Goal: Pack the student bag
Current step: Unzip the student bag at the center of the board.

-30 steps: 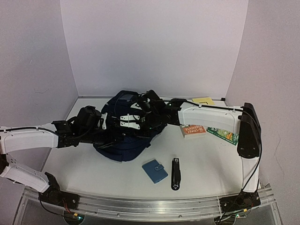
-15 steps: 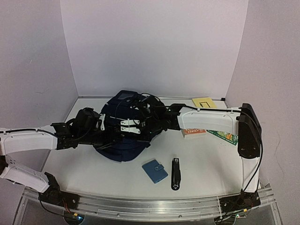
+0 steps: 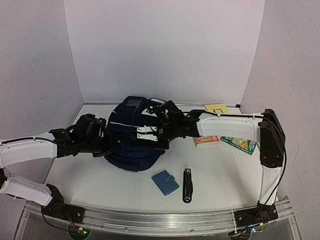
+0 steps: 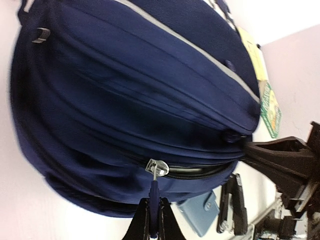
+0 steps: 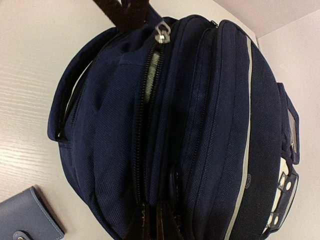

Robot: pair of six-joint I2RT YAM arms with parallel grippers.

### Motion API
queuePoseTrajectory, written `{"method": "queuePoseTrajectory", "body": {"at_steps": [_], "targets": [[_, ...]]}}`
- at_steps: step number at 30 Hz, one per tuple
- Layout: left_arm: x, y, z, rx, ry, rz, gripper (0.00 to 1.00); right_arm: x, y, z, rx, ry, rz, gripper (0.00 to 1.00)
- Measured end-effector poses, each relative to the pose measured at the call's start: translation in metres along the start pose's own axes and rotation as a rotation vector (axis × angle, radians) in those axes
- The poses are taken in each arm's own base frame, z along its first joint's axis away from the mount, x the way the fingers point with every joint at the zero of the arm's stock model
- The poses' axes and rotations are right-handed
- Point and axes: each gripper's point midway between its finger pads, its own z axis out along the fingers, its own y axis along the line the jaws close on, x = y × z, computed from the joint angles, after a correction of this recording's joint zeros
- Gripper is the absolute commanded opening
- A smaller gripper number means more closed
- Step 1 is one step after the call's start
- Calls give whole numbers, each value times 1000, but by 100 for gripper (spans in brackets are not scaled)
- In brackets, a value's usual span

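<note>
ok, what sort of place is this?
Probably a lab recording booth: plain white walls around a white tabletop, an aluminium rail along its near edge, a dark navy fabric backpack staged mid-table.

Lab booth: plain white walls (image 3: 165, 50), rail-edged table (image 3: 100, 180).

The overhead camera is looking down from above and behind the two arm bases. It is facing the back wall and taking in the whole desk (image 3: 100, 180) from a distance. The left wrist camera is sitting very close to the student bag (image 3: 131, 145). It is looking along the left end effector (image 4: 154, 207) at the bag's side, with its picture rolled sideways. The right wrist camera is looking in just as closely from the bag's other side, past the right end effector (image 5: 152, 212) and over the zippered top. All three views are sharing the bag, and each is also catching the light-blue wallet (image 3: 165, 182).
</note>
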Motion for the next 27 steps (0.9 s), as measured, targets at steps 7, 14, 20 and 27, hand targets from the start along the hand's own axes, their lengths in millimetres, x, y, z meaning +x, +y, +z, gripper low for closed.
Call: {"method": "queuePoseTrajectory", "body": {"at_steps": [7,14,20,27], "targets": [[-12,8,-4,-50,-29,4,0,23,-18,-9,16,8,26,0],[-7,-24,0,117,33,39,0,43,-49,-21,59,37,87,45],[-1,-45,6,222,75,60,0,42,-58,-31,53,44,144,51],[7,-56,6,284,122,67,0,-16,-62,-39,71,-53,101,50]]}}
